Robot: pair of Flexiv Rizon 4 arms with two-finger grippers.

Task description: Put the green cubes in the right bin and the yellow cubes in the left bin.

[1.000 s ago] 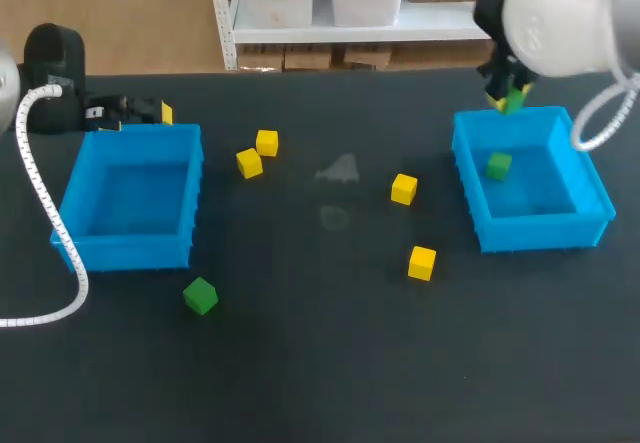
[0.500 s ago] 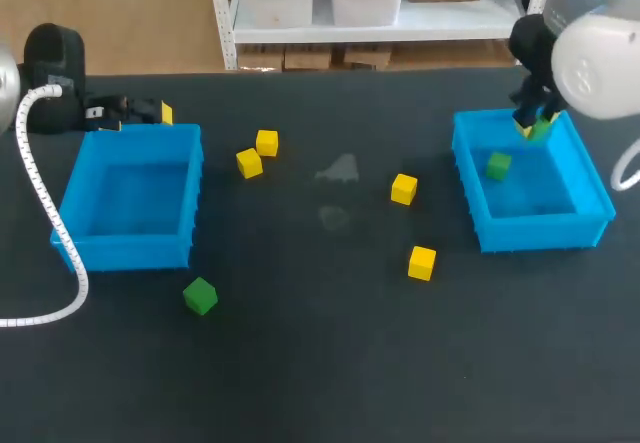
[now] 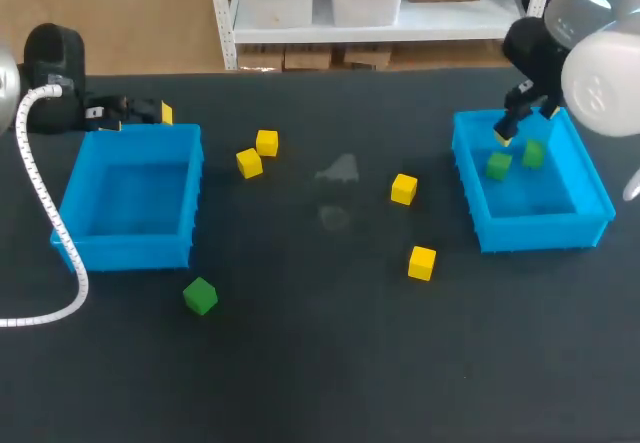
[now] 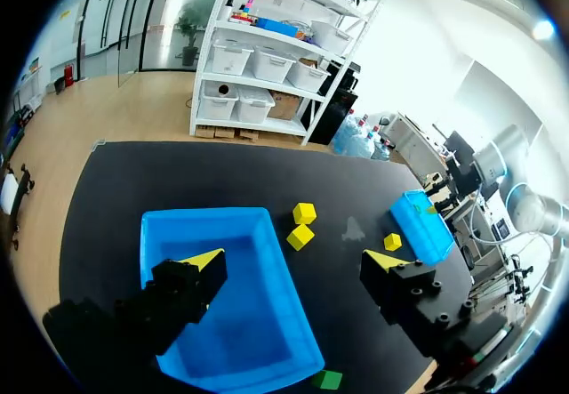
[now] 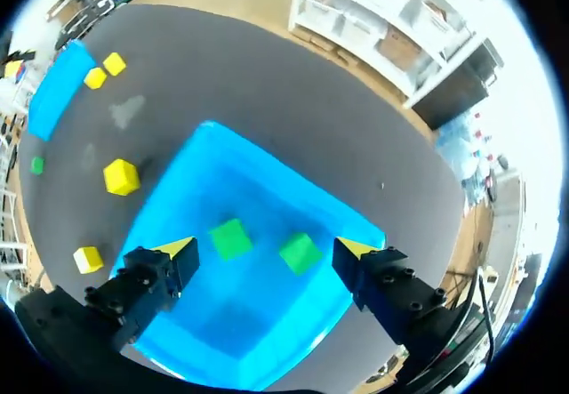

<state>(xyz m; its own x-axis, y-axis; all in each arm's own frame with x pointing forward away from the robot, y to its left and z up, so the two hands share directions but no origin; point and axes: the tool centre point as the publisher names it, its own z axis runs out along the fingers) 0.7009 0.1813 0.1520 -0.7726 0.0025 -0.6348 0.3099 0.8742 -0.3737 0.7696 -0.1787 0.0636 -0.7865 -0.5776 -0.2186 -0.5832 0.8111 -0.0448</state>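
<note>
1 end effector (image 5: 264,249) above right bin (image 5: 267,189)

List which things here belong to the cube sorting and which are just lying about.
Job: left bin, right bin, two green cubes inside it, loose green cube, four yellow cubes.
Lying about: only two pale smudges on the table.

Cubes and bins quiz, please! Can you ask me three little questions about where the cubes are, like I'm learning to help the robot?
1. How many green cubes lie in the right bin?
2. Where is the other green cube? A: on the table, near the left bin's front corner. B: midway between the two bins. C: inside the left bin.
3. True or false: a yellow cube lies in the left bin.
Key: 1. two; 2. A; 3. false.
</note>
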